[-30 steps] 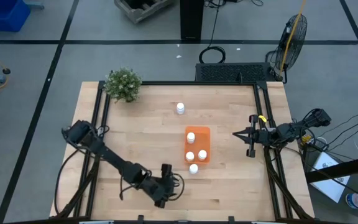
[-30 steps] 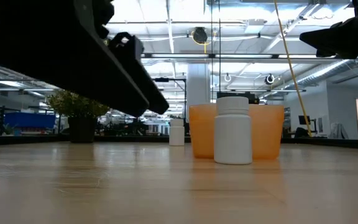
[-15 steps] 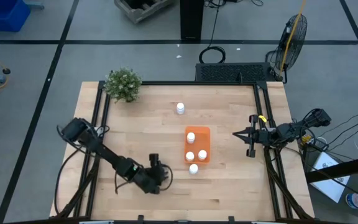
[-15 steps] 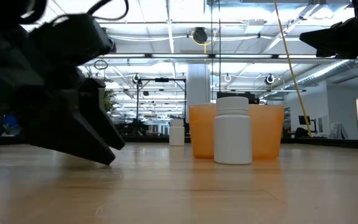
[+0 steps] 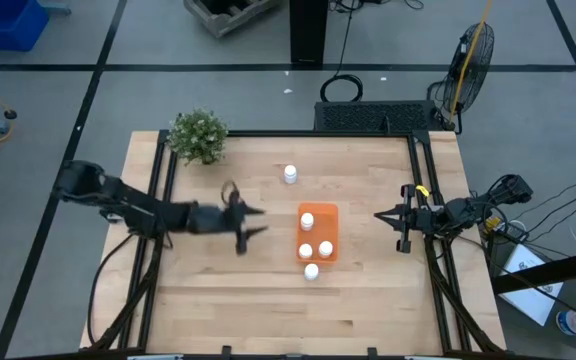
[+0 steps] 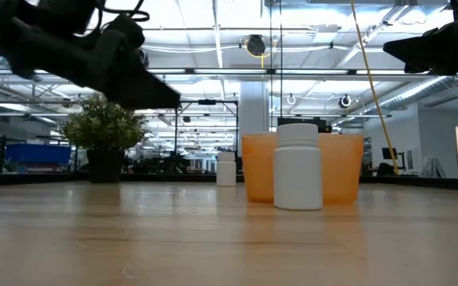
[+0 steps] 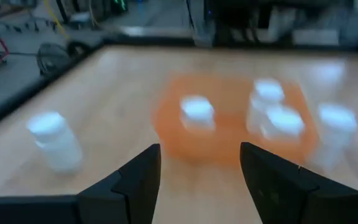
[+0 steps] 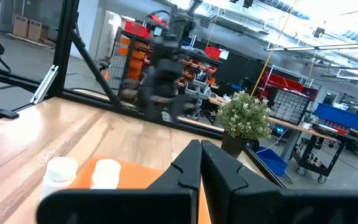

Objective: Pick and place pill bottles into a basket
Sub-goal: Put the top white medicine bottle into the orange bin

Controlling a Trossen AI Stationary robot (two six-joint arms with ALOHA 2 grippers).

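The orange basket (image 5: pixel 318 233) lies on the table right of centre, with three white pill bottles standing in it (image 5: pixel 307 219) (image 5: pixel 305 250) (image 5: pixel 326 247). One bottle (image 5: pixel 311 271) stands on the table just outside the basket's near end; it is the closest one in the low view (image 6: pixel 298 167). Another bottle (image 5: pixel 290 174) stands farther back (image 7: pixel 55 140). My left gripper (image 5: pixel 254 221) is open and empty, to the left of the basket and pointing at it (image 7: pixel 201 186). My right gripper (image 5: pixel 378 215) is shut and empty at the table's right edge (image 8: pixel 201 163).
A green potted plant (image 5: pixel 198 136) stands at the table's far left corner. Dark frame rails run along the table's left and right edges (image 5: pixel 423 200). Bare wood lies between my left gripper and the basket and across the near half of the table.
My left gripper has gone from close to the table's near edge toward the far edge and up. It has swung round and now points toward the table's right, at the basket. My right arm has kept still. No bottle has moved.
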